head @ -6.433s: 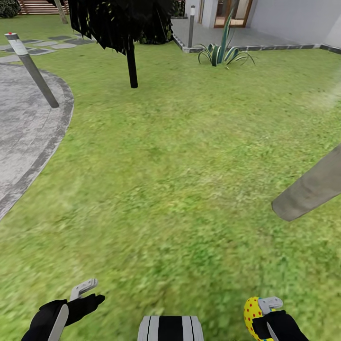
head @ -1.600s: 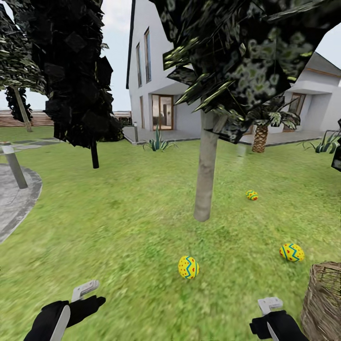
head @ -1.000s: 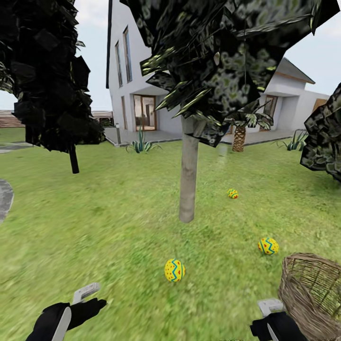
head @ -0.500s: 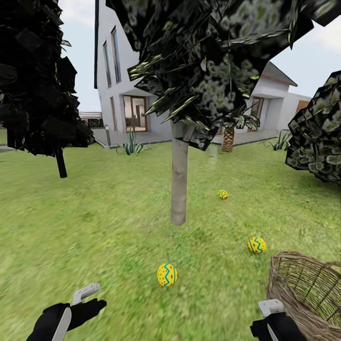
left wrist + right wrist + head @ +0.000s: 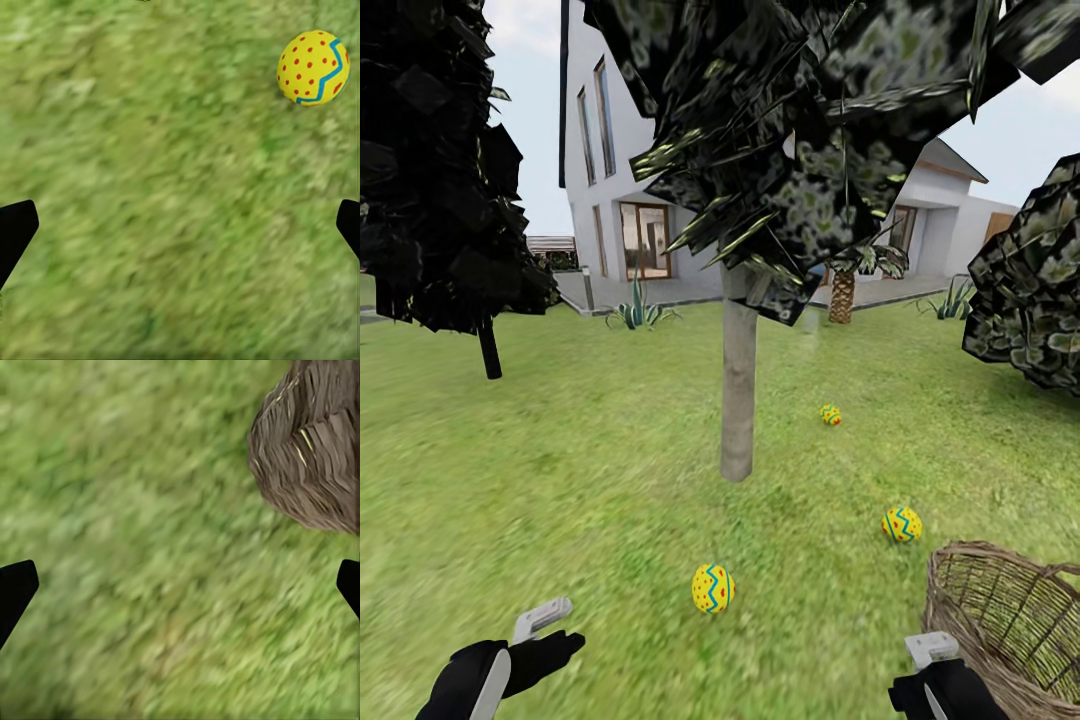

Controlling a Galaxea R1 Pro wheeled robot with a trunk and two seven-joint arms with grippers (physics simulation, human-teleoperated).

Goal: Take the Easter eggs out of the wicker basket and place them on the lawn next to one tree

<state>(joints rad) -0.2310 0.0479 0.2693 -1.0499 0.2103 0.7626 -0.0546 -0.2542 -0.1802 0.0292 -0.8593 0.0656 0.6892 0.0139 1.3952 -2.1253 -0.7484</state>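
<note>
Pretty clearly a home garden: big green lawn (image 5: 560, 480), a white house (image 5: 660, 200) with glass doors in the upper middle, trees (image 5: 738, 400), a palm (image 5: 842, 290) by the patio.

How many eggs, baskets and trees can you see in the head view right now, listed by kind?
Easter eggs on the lawn: 3
Wicker basket: 1
Trees with trunks showing: 2
Palm: 1
Total: 7
</note>
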